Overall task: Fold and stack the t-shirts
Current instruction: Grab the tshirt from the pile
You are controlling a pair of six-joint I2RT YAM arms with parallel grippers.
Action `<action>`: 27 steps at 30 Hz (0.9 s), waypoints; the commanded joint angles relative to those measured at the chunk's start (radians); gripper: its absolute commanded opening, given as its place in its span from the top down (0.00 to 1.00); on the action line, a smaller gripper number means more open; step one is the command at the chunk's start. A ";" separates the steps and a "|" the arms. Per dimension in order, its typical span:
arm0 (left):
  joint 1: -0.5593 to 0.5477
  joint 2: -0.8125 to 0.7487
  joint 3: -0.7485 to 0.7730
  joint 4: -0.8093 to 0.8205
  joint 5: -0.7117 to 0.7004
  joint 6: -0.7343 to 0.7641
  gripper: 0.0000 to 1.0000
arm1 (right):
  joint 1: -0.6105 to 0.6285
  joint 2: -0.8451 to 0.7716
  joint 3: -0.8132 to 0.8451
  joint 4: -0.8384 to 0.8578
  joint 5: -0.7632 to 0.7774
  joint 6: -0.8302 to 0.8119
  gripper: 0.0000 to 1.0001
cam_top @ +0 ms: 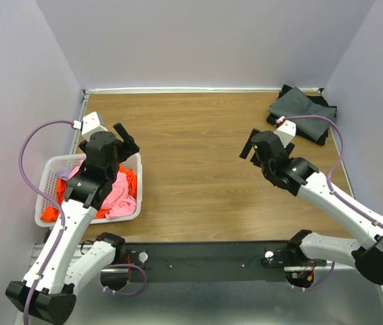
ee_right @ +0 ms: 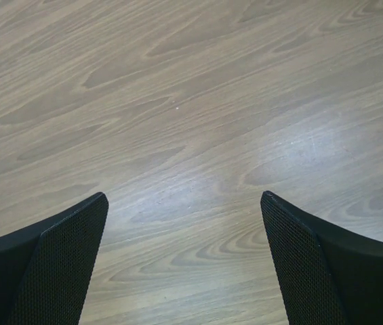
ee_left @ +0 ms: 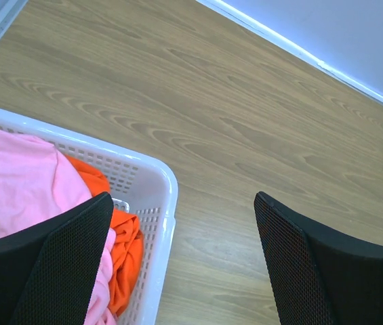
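A light pink t-shirt (cam_top: 116, 196) and a bright orange t-shirt (cam_top: 131, 178) lie crumpled in the white slotted basket (cam_top: 49, 169) at the left. In the left wrist view the pink shirt (ee_left: 15, 176) and the orange shirt (ee_left: 127, 250) show inside the basket's corner (ee_left: 167, 183). Folded dark grey t-shirts (cam_top: 301, 112) lie stacked at the far right corner. My left gripper (cam_top: 127, 137) is open and empty, above the basket's far right corner. My right gripper (cam_top: 250, 144) is open and empty over bare wood.
The wooden table (cam_top: 198, 156) is boxed in by pale walls at the back and both sides. The basket stands against the table's left edge. A black mounting rail (cam_top: 205, 254) runs along the near edge.
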 commanded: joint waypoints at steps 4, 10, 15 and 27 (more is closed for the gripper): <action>-0.007 0.071 0.047 -0.088 -0.121 -0.041 0.07 | -0.062 0.039 0.035 -0.005 0.023 -0.003 0.00; -0.007 0.111 0.071 -0.224 -0.184 -0.170 0.02 | -0.154 0.100 0.054 -0.005 -0.024 0.011 0.00; -0.007 0.137 0.091 -0.399 -0.282 -0.351 0.02 | -0.233 0.158 0.075 -0.005 -0.084 0.025 0.00; -0.005 0.155 -0.113 -0.527 -0.178 -0.681 0.02 | -0.337 0.336 0.195 0.007 -0.208 -0.039 0.00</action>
